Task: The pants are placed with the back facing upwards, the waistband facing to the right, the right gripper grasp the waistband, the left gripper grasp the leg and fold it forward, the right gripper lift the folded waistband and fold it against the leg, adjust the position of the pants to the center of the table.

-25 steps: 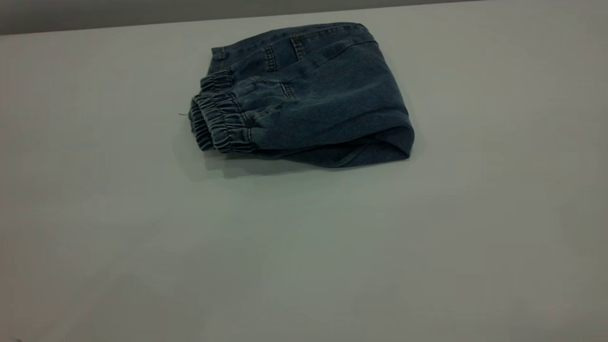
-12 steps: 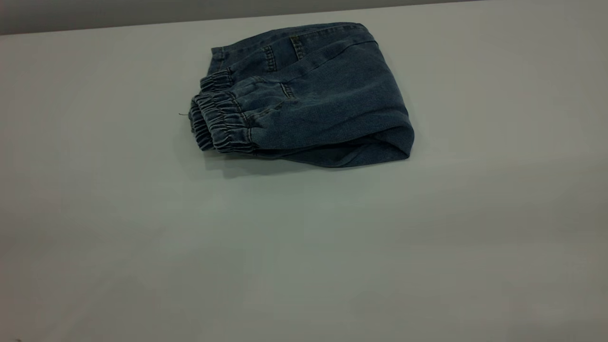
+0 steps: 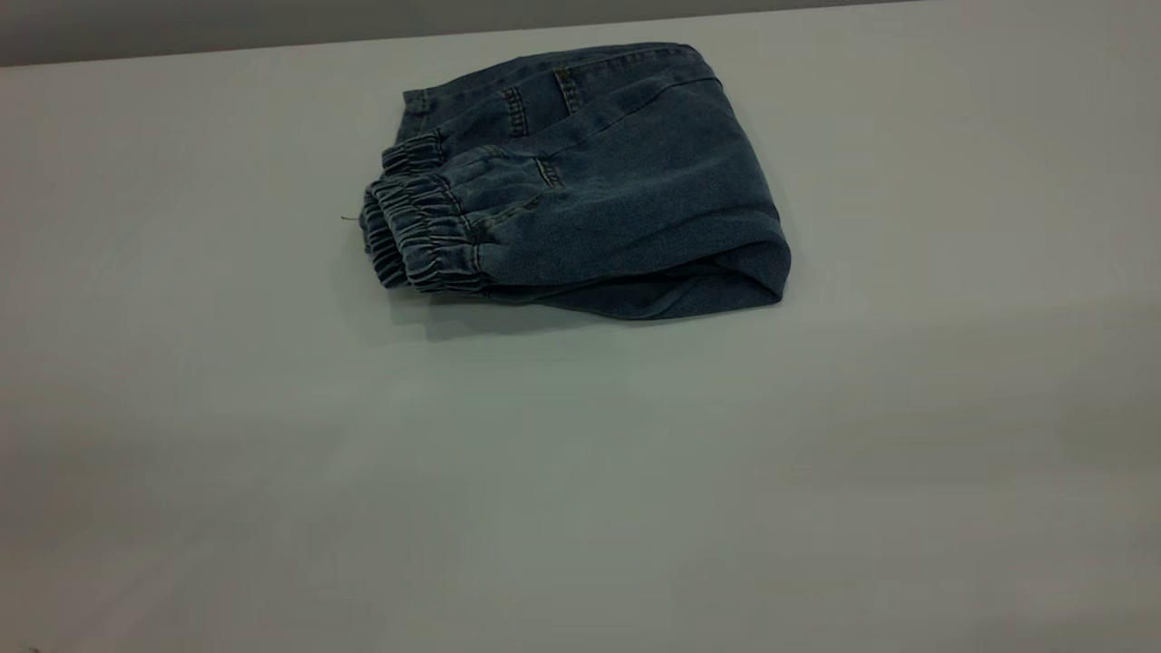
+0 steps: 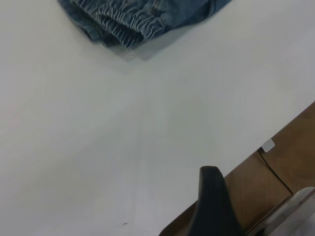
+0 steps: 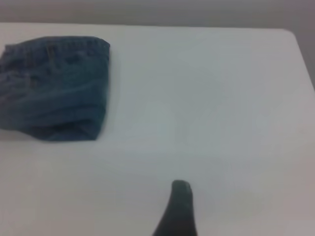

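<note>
The pants (image 3: 590, 190) lie folded into a compact blue denim bundle on the far middle of the table (image 3: 580, 472). Their gathered waistband (image 3: 417, 236) forms the bundle's left end, and a rounded fold forms the right end. The printed leg is hidden inside the fold. Neither arm shows in the exterior view. In the left wrist view, my left gripper (image 4: 212, 196) hangs over the table's edge, well away from the waistband (image 4: 128, 24). In the right wrist view, my right gripper (image 5: 179, 206) hovers over bare table, far from the pants (image 5: 54, 88). Nothing is held.
A grey wall runs behind the table's far edge (image 3: 181, 27). Brown floor (image 4: 275, 167) lies beyond the table's edge in the left wrist view. Wide bare tabletop surrounds the pants on the left, right and near sides.
The pants have not moved. Only faint shadows shift across the near part of the table.
</note>
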